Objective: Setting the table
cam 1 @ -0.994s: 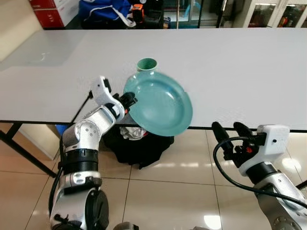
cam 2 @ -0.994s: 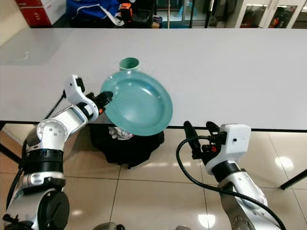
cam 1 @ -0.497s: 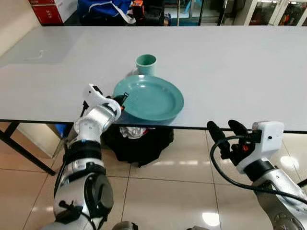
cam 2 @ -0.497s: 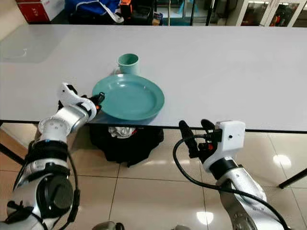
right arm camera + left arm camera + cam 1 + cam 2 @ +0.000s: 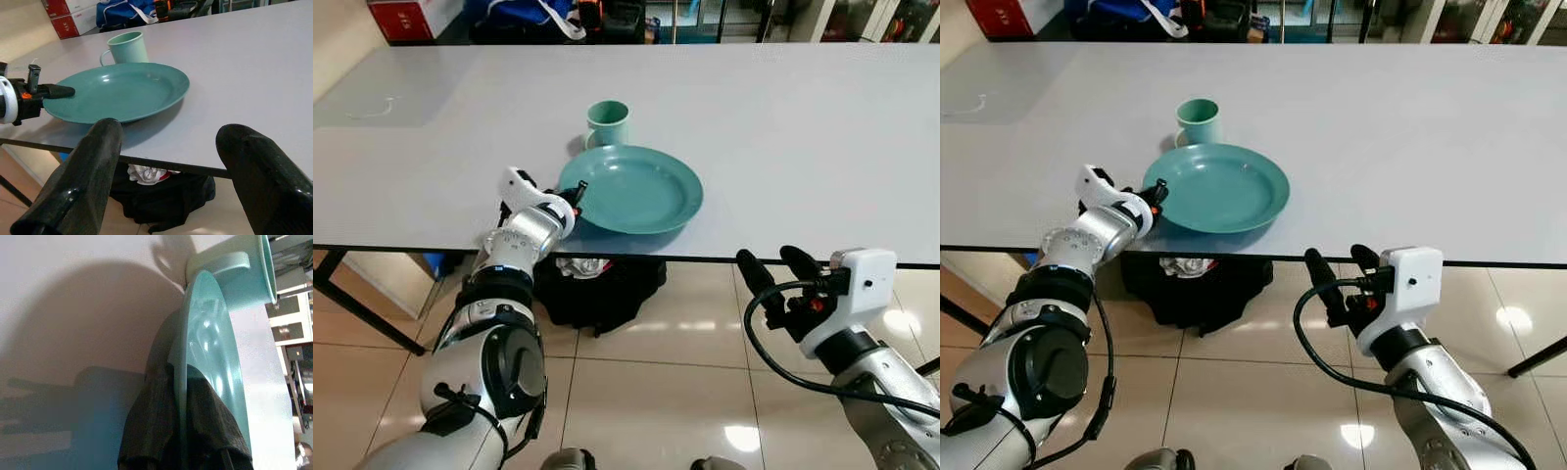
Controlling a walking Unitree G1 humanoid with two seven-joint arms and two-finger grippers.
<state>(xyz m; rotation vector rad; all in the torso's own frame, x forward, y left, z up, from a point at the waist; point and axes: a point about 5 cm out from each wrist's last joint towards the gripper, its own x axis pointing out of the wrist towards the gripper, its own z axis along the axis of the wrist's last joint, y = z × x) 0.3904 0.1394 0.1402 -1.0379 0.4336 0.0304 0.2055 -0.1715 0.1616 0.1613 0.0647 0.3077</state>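
A wide grey surface (image 5: 803,147) has a teal plate (image 5: 636,189) held just above it near its front edge, just before a teal cup (image 5: 607,121); the left claw (image 5: 576,196) grips the plate's rim, the right claw (image 5: 783,277) waits spread in front of the edge, and other settings remain unplaced.

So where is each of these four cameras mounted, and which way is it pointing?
Left eye view: on the head, looking down at the grey table; both silver arms show, the left tool gripping the round teal plate.
Right eye view: the head's other eye, same scene; the teal mug stands behind the plate.
Left wrist view: on the left wrist, looking along its black fingers clamped on the plate's rim.
Right wrist view: on the right wrist in front of the table edge, looking between its open fingers.
Shared: plate and mug appear in all four.
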